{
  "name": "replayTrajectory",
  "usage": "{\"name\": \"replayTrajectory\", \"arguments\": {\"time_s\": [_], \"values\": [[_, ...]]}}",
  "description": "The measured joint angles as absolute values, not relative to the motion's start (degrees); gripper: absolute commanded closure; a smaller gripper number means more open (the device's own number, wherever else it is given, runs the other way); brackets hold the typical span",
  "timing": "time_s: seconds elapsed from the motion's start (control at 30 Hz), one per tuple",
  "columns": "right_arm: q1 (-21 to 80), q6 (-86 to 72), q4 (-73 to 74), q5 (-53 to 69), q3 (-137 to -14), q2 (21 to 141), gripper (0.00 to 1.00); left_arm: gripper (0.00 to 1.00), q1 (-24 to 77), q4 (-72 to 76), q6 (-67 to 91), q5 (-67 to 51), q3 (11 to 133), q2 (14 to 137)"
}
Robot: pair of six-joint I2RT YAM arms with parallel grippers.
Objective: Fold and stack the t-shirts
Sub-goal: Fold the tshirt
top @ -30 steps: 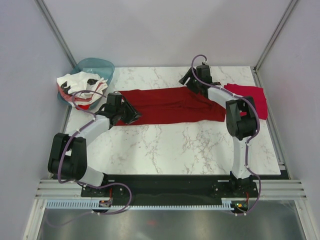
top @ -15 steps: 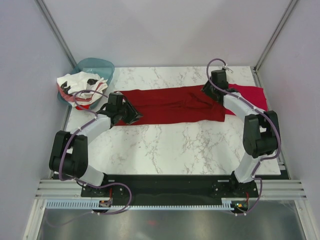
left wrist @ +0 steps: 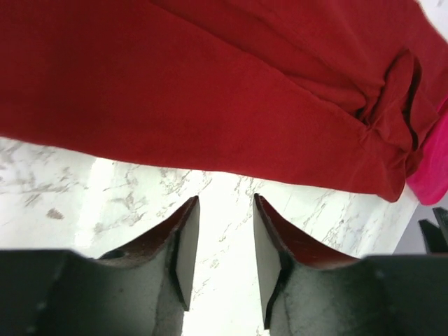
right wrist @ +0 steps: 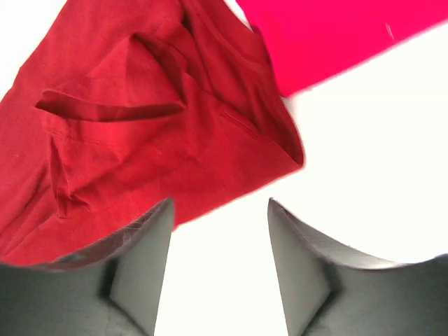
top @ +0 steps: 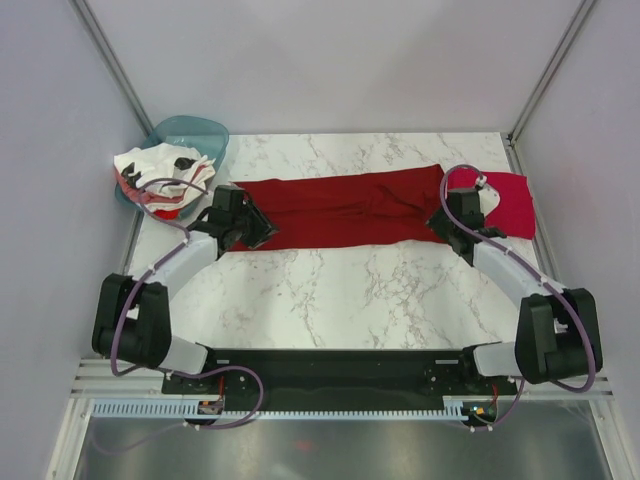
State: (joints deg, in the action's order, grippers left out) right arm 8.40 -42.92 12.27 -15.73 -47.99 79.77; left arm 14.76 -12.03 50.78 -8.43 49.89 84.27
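1. My right arm leaves the far edge of the maroon shirt (top: pixel 340 205), where it reached a second ago, and swings round to the shirt's right end on the near side.
2. My right fingers (right wrist: pixel 143 241) stand spread and empty. The wrist view shows bare bench (top: pixel 350 290) between them and the shirt's bunched corner just ahead.
3. My left fingers (left wrist: pixel 185 238) keep their post at the shirt's left end, as in the two earlier views. They are parted by a narrow gap with only bench between them, and the near hem lies just beyond the tips.
4. The maroon shirt lies where it did, as a long band running left to right across the far half of the bench. It looks already folded lengthwise.
5. Its right end sits against the crimson shirt (top: pixel 505 200), which lies flat at the far right. I cannot tell whether the two overlap or only touch.
6. The white shirts (top: pixel 155 170) are heaped at the far left, spilling over the teal basin (top: pixel 190 130), not yet folded.
7. As I judge it, one set of fingers now waits at each end of the band, which sets up the crosswise fold. Neither has a grip yet, so closing on the corners comes first.
8. The risk is on my right side, where the pinch could catch the crimson cloth along with the maroon.
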Motion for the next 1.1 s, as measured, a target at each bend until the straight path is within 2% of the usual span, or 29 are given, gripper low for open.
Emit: {"name": "replayTrajectory", "arguments": {"time_s": [0.03,0.13,0.4,0.5,0.6,0.67,0.7,0.73,0.8,1.03,1.1], "values": [[8.4,-43.51,11.57,-15.9,-46.3,78.32,0.29,0.53,14.74,-12.91,50.81,-7.16,49.87,82.94],[8.4,-45.04,10.09,-15.88,-42.85,77.97,0.28,0.5,13.87,-14.87,51.44,-3.03,49.36,78.35],[8.21,-47.62,6.07,-13.87,-42.06,88.01,0.3,0.46,3.57,-17.52,54.65,0.14,42.0,71.75],[8.01,-48.47,3.53,-13.56,-42.3,89.01,0.33,0.35,1.83,-18.61,55.07,0.23,39.62,71.85],[7.97,-49.1,1.93,-13.72,-42.68,90.35,0.45,0.35,0.69,-19.49,55.27,0.14,38.85,72.49],[7.97,-49.54,1.04,-13.74,-42.94,91.07,0.56,0.35,0.4,-19.62,55.27,0.25,38.83,73.21],[7.97,-49.76,0.82,-13.8,-42.94,91.35,0.65,0.36,0.34,-19.62,55.27,0.43,38.83,73.54],[7.97,-49.74,0.73,-13.74,-42.96,91.37,0.87,0.36,0.34,-19.62,55.29,0.56,38.83,73.87],[7.97,-49.98,0.89,-13.72,-42.94,91.48,1.0,0.37,0.34,-19.59,55.33,1.06,38.81,74.5],[7.97,-50.37,1.3,-13.98,-42.59,88.33,1.0,0.37,-0.78,-19.46,55.51,2.85,38.83,77.73],[7.97,-50.39,1.3,-14.22,-42.33,85.89,1.0,0.41,-1.23,-19.25,55.66,3.03,38.92,79.53]]}}
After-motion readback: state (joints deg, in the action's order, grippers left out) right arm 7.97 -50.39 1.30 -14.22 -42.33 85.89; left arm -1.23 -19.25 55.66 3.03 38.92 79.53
